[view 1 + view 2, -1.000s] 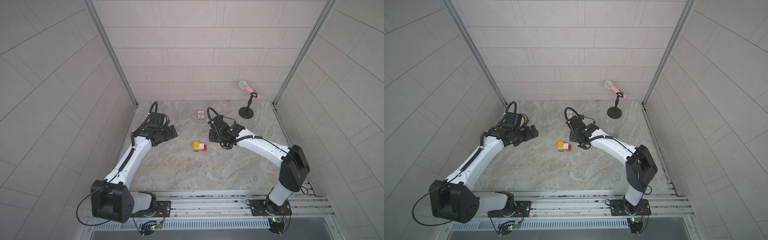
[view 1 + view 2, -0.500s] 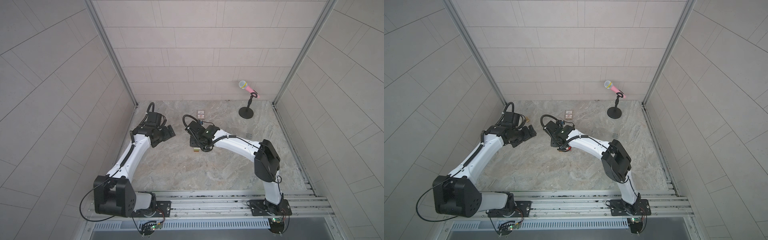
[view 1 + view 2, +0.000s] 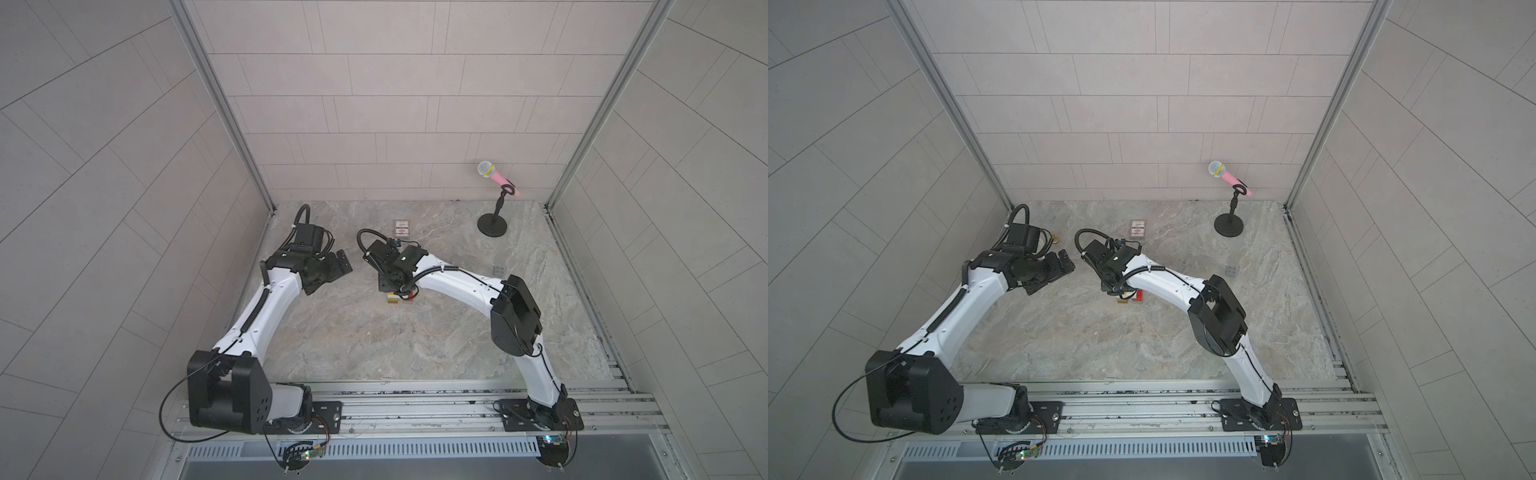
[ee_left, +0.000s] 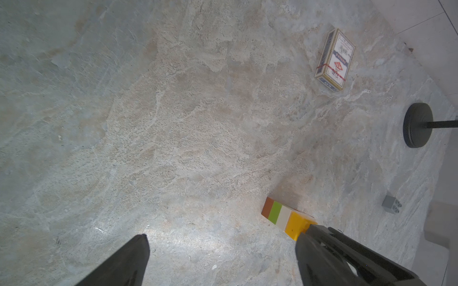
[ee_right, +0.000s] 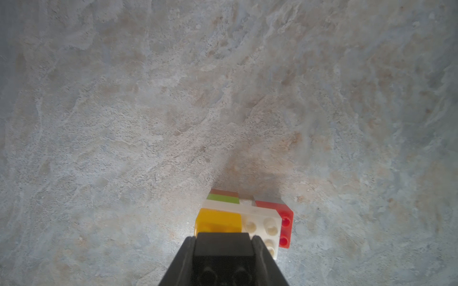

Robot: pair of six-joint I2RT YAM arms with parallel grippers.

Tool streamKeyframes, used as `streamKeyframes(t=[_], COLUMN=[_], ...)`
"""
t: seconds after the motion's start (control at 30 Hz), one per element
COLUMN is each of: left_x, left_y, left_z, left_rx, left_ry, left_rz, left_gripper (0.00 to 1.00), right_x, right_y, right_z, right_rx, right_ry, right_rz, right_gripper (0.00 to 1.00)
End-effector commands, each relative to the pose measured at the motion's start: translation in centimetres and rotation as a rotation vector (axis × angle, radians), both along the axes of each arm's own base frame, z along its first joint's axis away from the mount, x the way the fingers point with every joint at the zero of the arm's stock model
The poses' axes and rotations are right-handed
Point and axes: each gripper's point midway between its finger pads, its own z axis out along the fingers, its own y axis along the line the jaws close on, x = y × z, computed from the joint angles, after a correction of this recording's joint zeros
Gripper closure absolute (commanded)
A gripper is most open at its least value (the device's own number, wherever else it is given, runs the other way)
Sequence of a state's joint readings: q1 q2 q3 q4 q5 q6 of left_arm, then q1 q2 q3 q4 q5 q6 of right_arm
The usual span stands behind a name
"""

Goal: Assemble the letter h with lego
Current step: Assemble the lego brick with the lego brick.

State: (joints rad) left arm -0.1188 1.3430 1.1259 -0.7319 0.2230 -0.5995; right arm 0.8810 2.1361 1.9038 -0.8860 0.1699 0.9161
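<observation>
On marble table [image 3: 374, 345]: grips black brick [image 5: 223, 247] with right gripper [image 5: 223, 239], butted against yellow brick [image 5: 218, 219] of standing h [image 5: 260, 218]; holds left gripper [image 4: 224, 232] wide open, empty.

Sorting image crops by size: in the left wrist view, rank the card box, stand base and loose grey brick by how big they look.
Largest to smallest:
1. card box
2. stand base
3. grey brick, clearly smallest

A small printed card box [image 3: 402, 228] is seen lying flat on the mottled grey-beige stone tabletop [image 3: 374, 345] near the back wall, well apart from a pink toy microphone [image 3: 497, 178] held tilted on a black round-based stand [image 3: 492, 226] in the far corner. A tiny brass pawn-shaped piece [image 3: 1054, 238] is glimpsed in a top view, off to the opposite side.
</observation>
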Motion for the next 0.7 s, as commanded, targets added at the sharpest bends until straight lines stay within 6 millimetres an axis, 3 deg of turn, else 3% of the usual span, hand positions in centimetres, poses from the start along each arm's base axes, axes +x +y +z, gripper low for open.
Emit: streamKeyframes(t=[0.0, 0.33, 0.67], left_x=[0.1, 0.1, 0.2], left_y=[0.0, 0.0, -0.1], left_z=[0.2, 0.2, 0.2], left_rx=[-0.008, -0.011, -0.015], left_ry=[0.004, 0.006, 0.005], left_rz=[0.007, 0.005, 0.004], left_gripper=[0.0, 0.0, 0.0], right_x=[0.0, 0.0, 0.0], right_y=[-0.7, 0.3, -0.1], right_z=[0.0, -0.1, -1.3], right_rx=[-0.054, -0.079, -0.113], right_ry=[-0.005, -0.013, 0.007], right_rz=[0.003, 0.031, 0.003], right_gripper=[1.0, 1.0, 1.0])
